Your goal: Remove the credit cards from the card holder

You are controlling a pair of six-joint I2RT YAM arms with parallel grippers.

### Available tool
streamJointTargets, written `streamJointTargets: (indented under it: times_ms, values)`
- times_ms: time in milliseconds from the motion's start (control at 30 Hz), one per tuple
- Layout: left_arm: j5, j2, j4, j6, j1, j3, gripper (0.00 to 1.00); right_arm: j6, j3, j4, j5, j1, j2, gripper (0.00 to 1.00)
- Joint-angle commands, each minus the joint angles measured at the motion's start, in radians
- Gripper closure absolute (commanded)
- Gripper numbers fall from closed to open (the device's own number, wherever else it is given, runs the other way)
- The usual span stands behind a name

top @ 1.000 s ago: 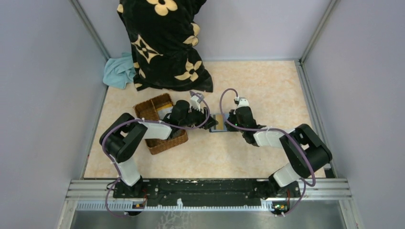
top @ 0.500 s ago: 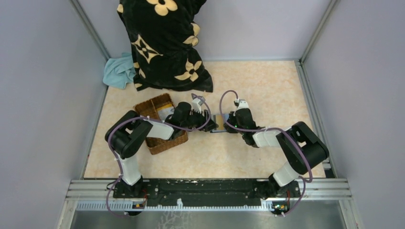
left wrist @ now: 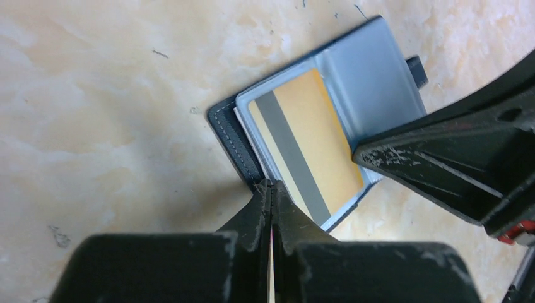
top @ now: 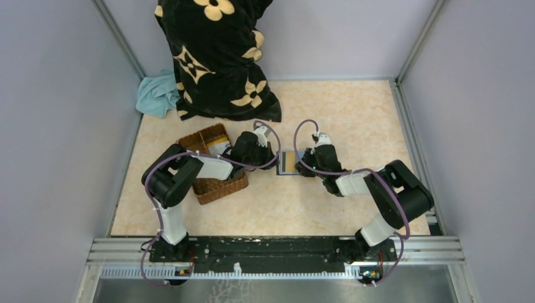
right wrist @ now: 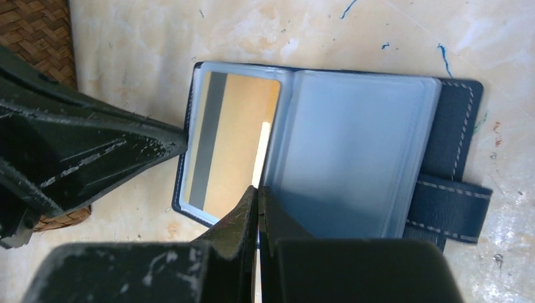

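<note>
Gold card [left wrist: 313, 140] inside open holder [left wrist: 370, 81]

Overhead wide, wrist views share card holder [left wrist: 369, 79]

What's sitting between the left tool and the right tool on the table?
The open card holder, lying flat with a gold credit card in its sleeve. The top view shows it between the left tool and the right tool.

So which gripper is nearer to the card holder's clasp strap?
Right. The right gripper is at the middle fold of the card holder, nearer the clasp strap; the left gripper is at the opposite edge.
</note>
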Motion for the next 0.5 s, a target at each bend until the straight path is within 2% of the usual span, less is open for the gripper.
streamJointTargets:
  times_ms: [0, 200, 333, 467]
  values:
    - [-0.086, 0.042, -0.108, 0.047, 0.002, 0.052, 1.0, 0.004, -0.011, 0.074, -0.037, -0.005, 0.009, 1.0]
    - [-0.067, 0.07, -0.131, 0.041, 0.002, 0.072, 1.0, 0.009, -0.029, 0.109, -0.042, -0.008, -0.011, 0.98]
    - [-0.045, 0.074, -0.132, 0.034, 0.002, 0.075, 1.0, 0.015, -0.026, 0.102, -0.035, -0.013, -0.002, 0.7]
    - [-0.033, 0.071, -0.132, 0.031, 0.002, 0.074, 1.0, 0.04, -0.03, 0.098, -0.008, -0.016, -0.001, 0.55]
